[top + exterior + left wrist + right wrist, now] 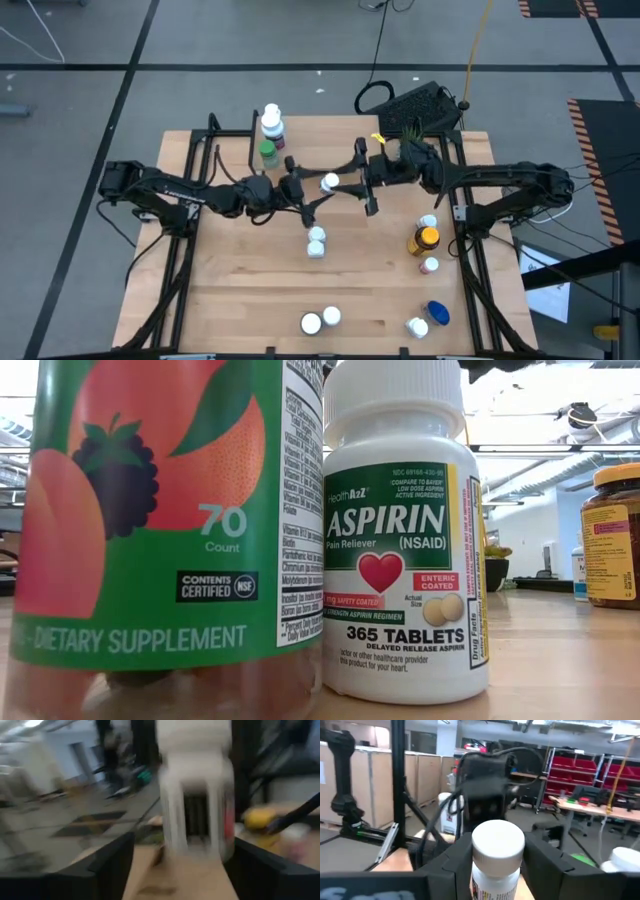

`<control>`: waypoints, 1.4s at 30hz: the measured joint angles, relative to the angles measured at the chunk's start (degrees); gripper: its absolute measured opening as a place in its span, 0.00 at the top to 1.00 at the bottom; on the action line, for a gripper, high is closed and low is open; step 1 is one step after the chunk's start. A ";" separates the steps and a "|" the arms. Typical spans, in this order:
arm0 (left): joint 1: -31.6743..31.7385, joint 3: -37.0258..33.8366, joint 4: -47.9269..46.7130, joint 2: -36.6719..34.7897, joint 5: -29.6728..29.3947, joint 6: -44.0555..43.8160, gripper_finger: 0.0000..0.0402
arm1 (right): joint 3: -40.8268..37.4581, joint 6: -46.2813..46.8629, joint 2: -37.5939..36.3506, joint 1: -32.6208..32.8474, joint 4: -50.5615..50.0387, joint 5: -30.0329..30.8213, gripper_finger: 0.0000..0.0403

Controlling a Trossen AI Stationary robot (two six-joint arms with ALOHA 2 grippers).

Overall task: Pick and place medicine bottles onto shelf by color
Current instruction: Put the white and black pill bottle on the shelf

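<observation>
A white-capped medicine bottle (pixel 330 182) is held upright in the air above the table's middle, between my two grippers. My right gripper (pixel 497 865) comes from the table's right and is shut on it. My left gripper (pixel 187 870) comes from the left and is open; the bottle (pixel 195 805) shows blurred just ahead of its wide-apart fingers, which do not touch it. The shelf (pixel 240 140) stands at the far left with a white bottle (pixel 272 120) and a green one (pixel 268 152) on it. Other bottles stand on the table. My right gripper pinches the white bottle's body just below the cap (pixel 481 870) between its two fingers (pixel 457 857). The fingers come level from the table's right side. The bottle is upright; it is held well above the table.
White bottles (pixel 316 243) stand mid-table, two more (pixel 320 320) at the near edge. An amber bottle (pixel 425 240), a pink-labelled one (pixel 430 265), a blue one (pixel 437 312) and a white one (pixel 417 326) stand at the right. A potted plant (pixel 410 135) stands behind my right gripper.
</observation>
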 joint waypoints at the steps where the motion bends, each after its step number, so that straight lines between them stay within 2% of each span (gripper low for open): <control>1: -0.64 -0.04 -2.27 -1.23 -3.19 2.07 0.24 | 1.48 -1.03 -0.03 -0.51 -2.23 0.59 0.64; 5: -3.34 -0.02 -11.20 -8.08 -13.77 3.11 0.14 | 7.65 -6.41 1.20 -4.10 -9.68 3.59 0.64; 8: -4.52 -0.02 -16.88 -13.78 -16.77 1.21 0.10 | 12.73 -8.82 5.26 -8.23 -12.53 5.53 0.65; 13: -4.61 0.03 -24.72 -23.25 -24.71 -5.06 0.10 | 23.82 -9.05 18.00 -15.68 -17.67 5.62 0.64; 16: -4.45 0.03 -32.65 -27.42 -28.83 -10.00 0.14 | 29.02 -7.24 24.93 -19.21 -17.54 0.81 0.64; 20: -3.86 0.03 -40.53 -30.27 -29.30 -13.66 0.19 | 31.19 -4.20 31.94 -22.56 -10.51 -2.88 0.64; 25: -2.58 0.03 -42.09 -30.63 -29.35 -14.23 0.25 | 31.35 1.10 38.90 -25.70 -1.69 -5.78 0.64; 28: -1.88 0.03 -42.03 -30.07 -29.34 -14.21 0.28 | 31.34 2.58 41.27 -26.62 -1.57 -5.96 0.63; 42: 0.93 0.01 -39.60 -28.75 -27.81 -14.55 0.32 | 31.33 4.08 42.75 -26.82 -2.51 -7.24 0.62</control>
